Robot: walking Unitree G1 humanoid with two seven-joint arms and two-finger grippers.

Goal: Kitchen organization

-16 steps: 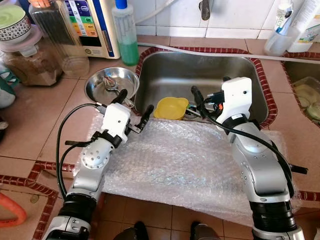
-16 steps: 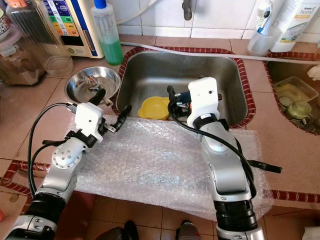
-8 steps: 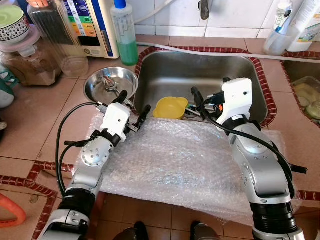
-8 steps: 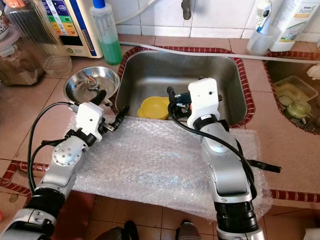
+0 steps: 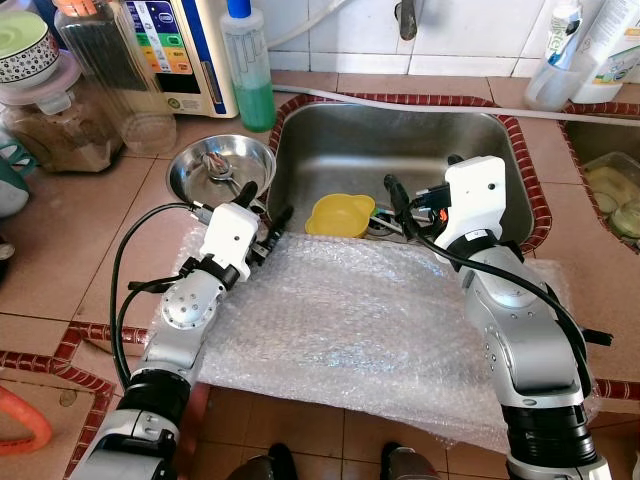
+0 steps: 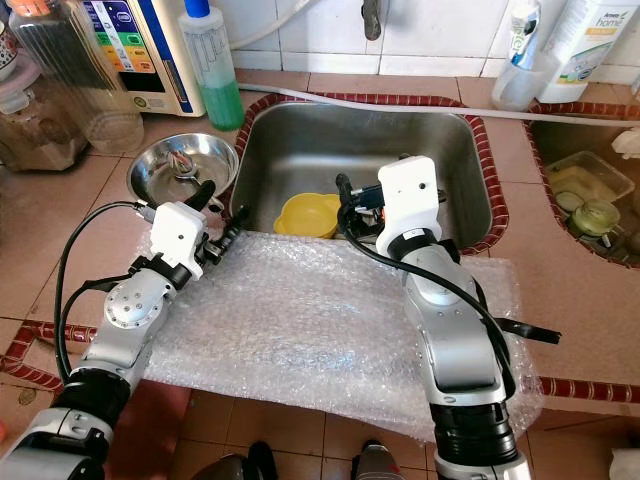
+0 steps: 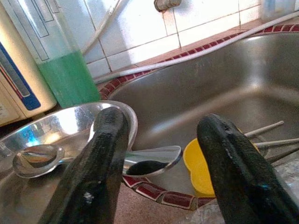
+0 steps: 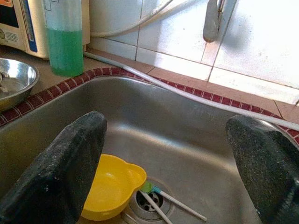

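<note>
Two silver arms, each with rounded jointed segments and a black collar near the shoulder. White boxy wrist housings carry the left gripper (image 5: 262, 212) and right gripper (image 5: 422, 187), with long matte-black fingers. Black cables loop alongside both forearms.

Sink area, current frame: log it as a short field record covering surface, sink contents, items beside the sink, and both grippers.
surface: bubble wrap spread on the tiled counter
sink contents: yellow bowl in the steel sink, near the drain
beside sink: steel bowl holding a spoon; green liquid bottle behind
left gripper: open, at the sink's near-left corner
right gripper: open, over the sink
</note>
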